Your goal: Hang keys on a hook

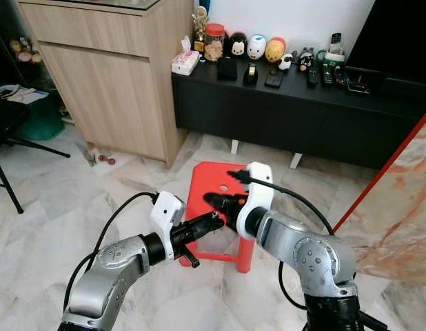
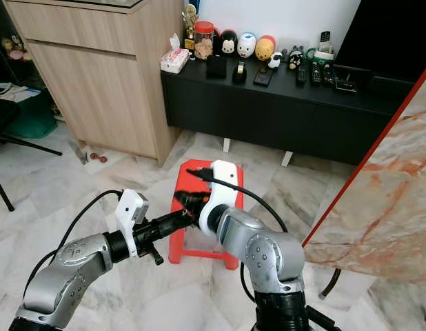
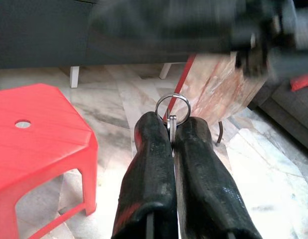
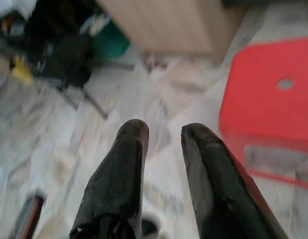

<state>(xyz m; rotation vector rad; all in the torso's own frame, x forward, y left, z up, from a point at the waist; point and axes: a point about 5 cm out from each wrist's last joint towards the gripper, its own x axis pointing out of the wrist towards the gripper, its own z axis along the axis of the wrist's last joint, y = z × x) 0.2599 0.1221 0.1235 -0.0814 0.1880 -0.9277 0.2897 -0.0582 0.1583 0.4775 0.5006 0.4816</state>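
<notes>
I see the left tool (image 3: 172, 134) pressed together on the keys (image 3: 172, 110) — the fingers pinch the flat keys below a thin silver ring, and the ring stands up above the tips. The key blades I cannot make out. The right tool (image 4: 161, 130) is spread with nothing between its fingers, and it hovers very near the left one, over the red stool (image 1: 213, 181) on the marble floor (image 1: 75, 193).

My worry: the grip is on the thin keys, so a bump from the right tool could twist them loose — and they would fall to the floor. I also see no hook yet.
</notes>
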